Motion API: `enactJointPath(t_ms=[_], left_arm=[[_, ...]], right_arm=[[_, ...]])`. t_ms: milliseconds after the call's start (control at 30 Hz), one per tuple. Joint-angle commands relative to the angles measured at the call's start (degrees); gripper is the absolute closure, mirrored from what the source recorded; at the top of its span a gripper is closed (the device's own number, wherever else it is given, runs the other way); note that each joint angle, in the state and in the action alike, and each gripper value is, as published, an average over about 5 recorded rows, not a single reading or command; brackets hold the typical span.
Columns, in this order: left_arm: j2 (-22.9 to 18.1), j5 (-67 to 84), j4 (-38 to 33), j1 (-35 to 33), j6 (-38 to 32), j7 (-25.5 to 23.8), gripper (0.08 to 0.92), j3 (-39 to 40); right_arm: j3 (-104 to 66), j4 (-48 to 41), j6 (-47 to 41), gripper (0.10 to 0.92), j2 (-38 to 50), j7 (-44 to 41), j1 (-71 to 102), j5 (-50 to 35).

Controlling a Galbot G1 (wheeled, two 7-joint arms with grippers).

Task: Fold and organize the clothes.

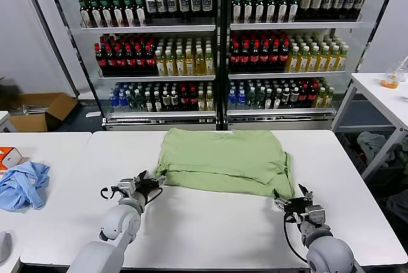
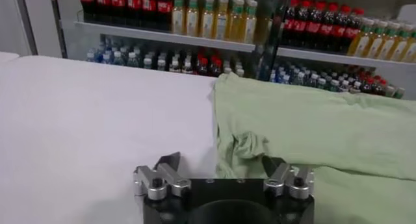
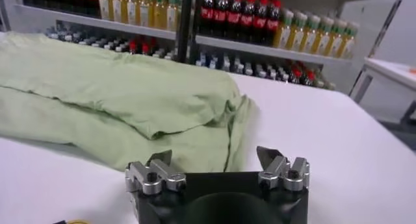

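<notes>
The light green shirt [image 1: 223,161] lies folded on the white table [image 1: 210,228], plain side up; collar, buttons and chest print are hidden. My left gripper [image 1: 150,180] is open at the shirt's near left corner, holding nothing. In the left wrist view the gripper [image 2: 222,161] has its jaws spread, with bunched shirt fabric [image 2: 244,144] just ahead of them. My right gripper [image 1: 292,195] is open at the shirt's near right corner. In the right wrist view the gripper [image 3: 214,155] is open with the shirt's edge [image 3: 195,141] in front of it.
A light blue cloth [image 1: 24,184] and an orange box [image 1: 7,157] lie on the adjoining table at the left. Drink fridges [image 1: 217,43] full of bottles stand behind. Another white table [image 1: 382,94] stands at the right.
</notes>
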State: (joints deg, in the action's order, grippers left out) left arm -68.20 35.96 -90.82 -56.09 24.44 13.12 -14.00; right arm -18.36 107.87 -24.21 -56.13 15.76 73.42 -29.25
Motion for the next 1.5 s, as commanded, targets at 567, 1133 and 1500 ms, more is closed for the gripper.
enactJointPath(t_ms=[567,1133,1500], left_arm=[[0.26,3.36,-1.03,-2.05,2.54,-2.14,0.806,-0.33],[0.32,2.57,-21.96,-22.83,4.22,-0.41,0.848,-6.26],[-0.69,0.56,-31.65,-36.43,4.11,0.21,0.874,-12.99]], right_arm=[[0.41,-0.32,-0.89,0.853,2.5,-0.98,-1.13,-3.74],[-4.97,11.52,-1.02,0.904,9.83,-2.63,12.99,-3.35],[-9.34,17.19,-1.13,0.904,13.46,-2.33,22.77,-1.67]])
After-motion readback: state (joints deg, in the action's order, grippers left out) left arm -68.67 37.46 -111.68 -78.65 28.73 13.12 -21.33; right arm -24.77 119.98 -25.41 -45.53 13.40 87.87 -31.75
